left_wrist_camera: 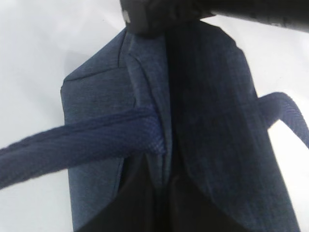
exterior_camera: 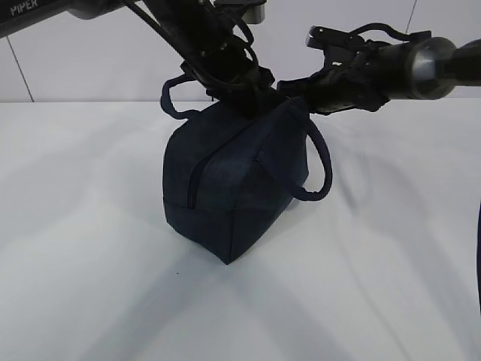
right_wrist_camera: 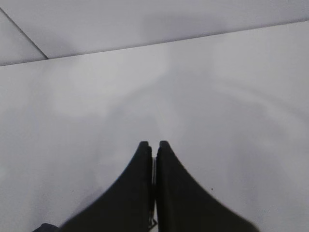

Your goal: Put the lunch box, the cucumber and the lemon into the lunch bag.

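One lunch bag (exterior_camera: pixel 225 192), dark navy, near the tabletop's (exterior_camera: pixel 90 248) far edge, about midway along it
Two loop handles on that bag: one (exterior_camera: pixel 171 98) toward the far edge, one (exterior_camera: pixel 319 169) toward the right edge
Two robot arms above the bag
Two grippers: left gripper (exterior_camera: pixel 252 94), right gripper (right_wrist_camera: pixel 153 147)

Looks like robot lab or test setup. Plain white desk (exterior_camera: pixel 90 286) fills lower frame; bare white panelled wall (exterior_camera: pixel 90 68) with thin seams along top; two black robot arms, left one marked "PIPER", upper left.
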You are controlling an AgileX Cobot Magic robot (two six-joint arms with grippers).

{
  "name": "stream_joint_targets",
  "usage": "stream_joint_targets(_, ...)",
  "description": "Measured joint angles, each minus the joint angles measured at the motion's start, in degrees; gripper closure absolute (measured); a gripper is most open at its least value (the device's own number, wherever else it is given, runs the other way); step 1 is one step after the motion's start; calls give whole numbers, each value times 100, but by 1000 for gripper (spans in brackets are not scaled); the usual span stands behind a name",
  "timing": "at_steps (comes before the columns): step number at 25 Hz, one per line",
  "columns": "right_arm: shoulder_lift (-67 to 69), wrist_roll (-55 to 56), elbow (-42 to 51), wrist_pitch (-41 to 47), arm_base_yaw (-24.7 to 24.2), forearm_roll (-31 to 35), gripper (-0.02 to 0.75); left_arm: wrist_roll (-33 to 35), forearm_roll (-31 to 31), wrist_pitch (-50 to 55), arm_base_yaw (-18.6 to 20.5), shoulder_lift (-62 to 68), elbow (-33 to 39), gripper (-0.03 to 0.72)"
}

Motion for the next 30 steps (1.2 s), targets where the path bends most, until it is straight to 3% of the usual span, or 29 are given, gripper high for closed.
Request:
stream_joint_targets(7, 0, -26, 0, -30, 0, -245, 731, 0, -10, 0, 0, 0, 0, 697)
stream_joint_targets(24, 71, -26, -144, 159, -2, 95, 727, 10, 1, 5, 0, 5, 0, 697)
stream_joint_targets(30, -29, -37, -153, 481, -69, 3, 634, 20, 1, 184, 0, 5, -13, 697)
